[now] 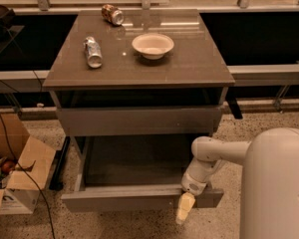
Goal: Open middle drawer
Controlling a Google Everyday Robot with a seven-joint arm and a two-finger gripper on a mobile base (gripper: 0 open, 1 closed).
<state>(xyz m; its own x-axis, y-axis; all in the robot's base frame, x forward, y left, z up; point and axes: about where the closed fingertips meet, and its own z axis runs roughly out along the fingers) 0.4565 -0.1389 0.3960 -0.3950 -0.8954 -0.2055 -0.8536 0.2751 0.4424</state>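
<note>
The middle drawer is pulled out towards me. Its grey-brown front [124,199] sits low in the camera view and its dark grey inner tray [134,161] is exposed and looks empty. My gripper [185,209] hangs over the top edge of that front, right of its middle, with its pale tip reaching down in front of the panel. My white arm [214,156] reaches in from the right. The taller top drawer front [139,121] above stays closed. The lowest drawer is hidden under the open one.
On the cabinet top [189,63] are a white bowl [153,45], a can lying on its side [93,52] and a second can at the back [112,14]. An open cardboard box [15,176] stands on the floor at the left. My robot body [276,183] fills the lower right.
</note>
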